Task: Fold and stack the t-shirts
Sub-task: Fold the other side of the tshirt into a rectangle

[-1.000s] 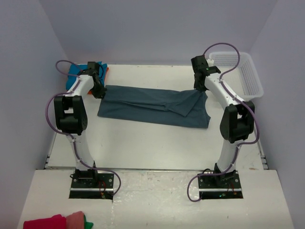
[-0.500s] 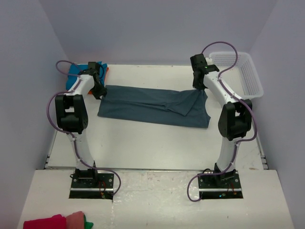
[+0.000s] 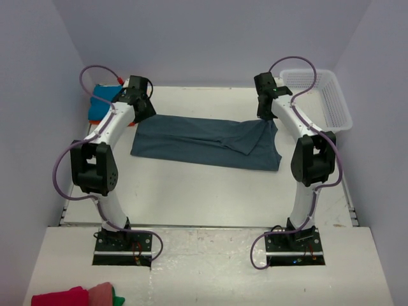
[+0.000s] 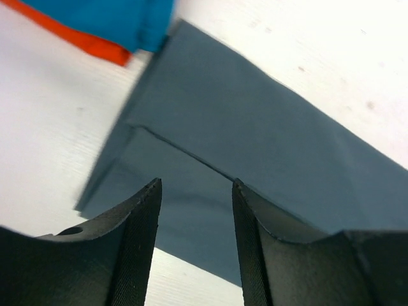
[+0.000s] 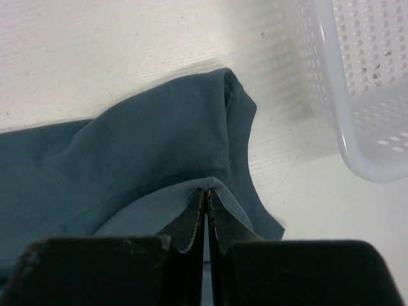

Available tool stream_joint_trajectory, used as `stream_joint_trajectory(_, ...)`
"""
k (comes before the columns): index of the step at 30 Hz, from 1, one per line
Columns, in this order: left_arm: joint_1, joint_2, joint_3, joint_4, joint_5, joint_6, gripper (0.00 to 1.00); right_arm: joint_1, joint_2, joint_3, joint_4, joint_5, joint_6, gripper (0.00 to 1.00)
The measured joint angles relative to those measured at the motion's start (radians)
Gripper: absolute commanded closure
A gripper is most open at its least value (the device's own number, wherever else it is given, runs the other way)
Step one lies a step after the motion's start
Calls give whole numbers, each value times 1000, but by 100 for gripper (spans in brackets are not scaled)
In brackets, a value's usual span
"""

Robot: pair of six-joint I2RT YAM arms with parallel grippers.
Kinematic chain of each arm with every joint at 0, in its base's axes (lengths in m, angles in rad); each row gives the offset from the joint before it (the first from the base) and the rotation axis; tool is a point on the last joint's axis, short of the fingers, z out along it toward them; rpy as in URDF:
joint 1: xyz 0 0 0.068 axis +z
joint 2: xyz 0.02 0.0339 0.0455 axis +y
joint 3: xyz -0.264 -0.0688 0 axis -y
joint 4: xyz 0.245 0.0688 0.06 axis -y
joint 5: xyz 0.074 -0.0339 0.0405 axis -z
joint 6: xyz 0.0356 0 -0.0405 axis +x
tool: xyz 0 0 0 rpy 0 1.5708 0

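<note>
Right gripper (image 5: 205, 194) is pinched tight on a raised fold of the slate shirt (image 3: 204, 141) at its right end, near the basket (image 3: 338, 102) in the upper right. My left gripper (image 4: 196, 191) hangs spread and empty over the shirt's upper-left corner. The shirt lies across mid-frame on the table (image 3: 204, 191), with the turquoise shirt (image 4: 108, 16) over the orange shirt (image 4: 83, 41) in the upper left.

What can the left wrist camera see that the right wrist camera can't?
Only the left wrist view shows the turquoise shirt, the orange shirt and the open left gripper. Only the right wrist view shows the white basket and the right gripper, shut on a fold of the slate-blue shirt. Both show that slate-blue shirt lying on the white table.
</note>
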Motion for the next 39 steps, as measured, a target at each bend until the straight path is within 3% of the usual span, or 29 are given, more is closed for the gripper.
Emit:
stream_joint_trajectory(10, -31, 78, -24, 43, 158, -1, 55, -5, 78, 80, -1, -3, -5, 98)
stream_joint_trajectory(13, -31, 108, -40, 46, 167, -2, 55, -9, 117, 112, -3, -8, -19, 80)
stream_joint_trajectory(14, -31, 114, -45, 46, 167, -2, 55, -11, 135, 129, -3, -11, -28, 62)
stream_joint_trajectory(16, -31, 116, -50, 45, 167, -2, 56, -15, 172, 174, -3, -13, -46, 44)
stream_joint_trajectory(18, -31, 116, -50, 53, 167, -2, 56, -18, 201, 218, 3, -16, -66, 35)
stream_joint_trajectory(22, -31, 113, -50, 55, 167, 5, 55, -21, 206, 291, 14, -38, -87, 34)
stream_joint_trajectory(24, -31, 103, -49, 53, 163, 14, 55, -22, 157, 267, 23, -104, -80, 40)
stream_joint_trajectory(31, -31, 44, -35, 47, 155, 22, 55, 23, -277, -268, 120, -345, -17, 64)
stream_joint_trajectory(36, -33, 6, -44, 50, 172, 22, 55, 63, -307, -459, 187, -459, 4, 50)
stream_joint_trajectory(39, -36, -16, -57, 51, 179, 26, 55, 70, -272, -496, 192, -480, 4, 48)
